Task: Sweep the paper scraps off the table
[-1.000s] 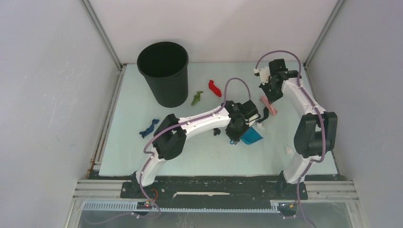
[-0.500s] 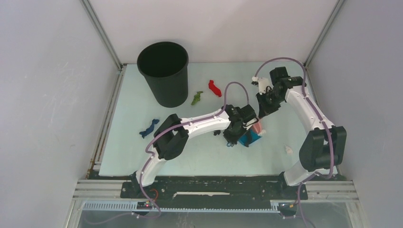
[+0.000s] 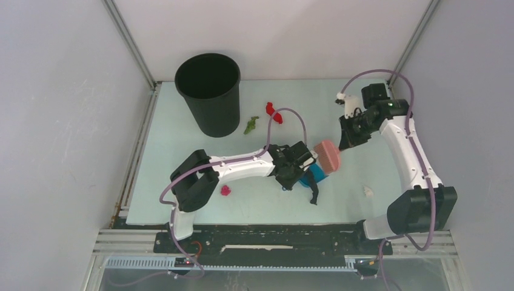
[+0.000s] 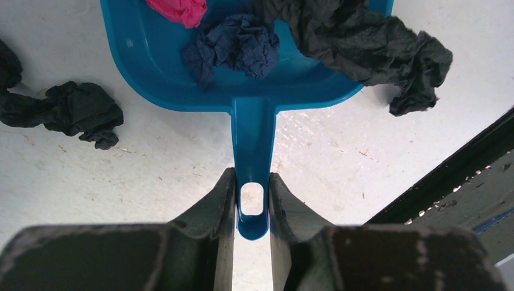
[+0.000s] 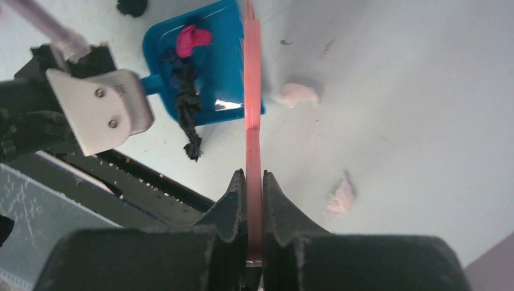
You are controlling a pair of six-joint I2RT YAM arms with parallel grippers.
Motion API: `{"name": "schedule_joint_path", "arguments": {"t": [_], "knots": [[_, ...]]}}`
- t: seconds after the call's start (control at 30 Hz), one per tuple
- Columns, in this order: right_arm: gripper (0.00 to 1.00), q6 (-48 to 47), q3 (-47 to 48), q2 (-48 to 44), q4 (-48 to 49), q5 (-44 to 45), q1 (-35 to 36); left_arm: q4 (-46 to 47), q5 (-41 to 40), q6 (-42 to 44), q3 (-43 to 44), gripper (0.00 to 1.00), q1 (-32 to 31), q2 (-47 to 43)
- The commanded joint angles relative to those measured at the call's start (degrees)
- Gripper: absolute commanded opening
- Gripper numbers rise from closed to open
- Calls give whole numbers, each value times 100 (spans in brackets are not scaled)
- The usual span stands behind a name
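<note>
Dustpan [image 4: 151, 66] and brush [image 5: 252, 91] held near the middle of the table [image 3: 182, 139].
The left gripper [image 4: 251, 203] clamps the dustpan's handle; the right gripper [image 5: 253, 182] pinches the brush's handle. Magenta, blue and black scraps [image 4: 233, 48] lie in the pan. A red scrap [image 3: 274, 113] and a green scrap [image 3: 251, 125] lie beside the bin [image 3: 209, 91] toward the far edge, and a magenta scrap [image 3: 225, 190] lies by the near edge.

Dustpan [image 4: 140, 60] mouth and part of magenta scrap [image 4: 179, 8] beyond upper frame edge.
</note>
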Motion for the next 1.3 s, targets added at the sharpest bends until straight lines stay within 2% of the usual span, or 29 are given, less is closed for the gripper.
{"name": "schedule_joint_path", "arguments": {"t": [0.0, 0.17, 0.3, 0.43, 0.63, 0.77, 0.9, 1.0, 1.27], "knots": [[0, 54, 402, -155, 186, 147, -543, -68, -364, -38, 79, 0, -94, -390], [0, 94, 362, -312, 388, 91, -944, -679, -1289, -31, 538, 0, -18, -301], [0, 67, -115, -704, 627, 154, -1046, -1420, -2043, 248, 717, 0, 148, -403], [0, -55, -414, -880, 678, 421, -1091, -1623, -2204, 385, 262, 0, 341, -833], [0, 25, -651, -913, 917, 388, -1104, -2170, -2326, 385, 391, 0, 345, -813], [0, 30, -652, -833, 950, 454, -1052, -2194, -2483, 405, 45, 0, 353, -1147], [0, -46, -649, -873, 1012, 851, -1047, -2214, -1785, 317, -466, 1, 314, -1616], [0, -61, -651, -877, 1050, 1194, -1025, -2222, -1579, 319, -811, 1, 169, -1831], [0, 165, -902, -577, 1167, 1354, -709, -1980, -769, 456, -1028, 1, -115, -1575]]}}
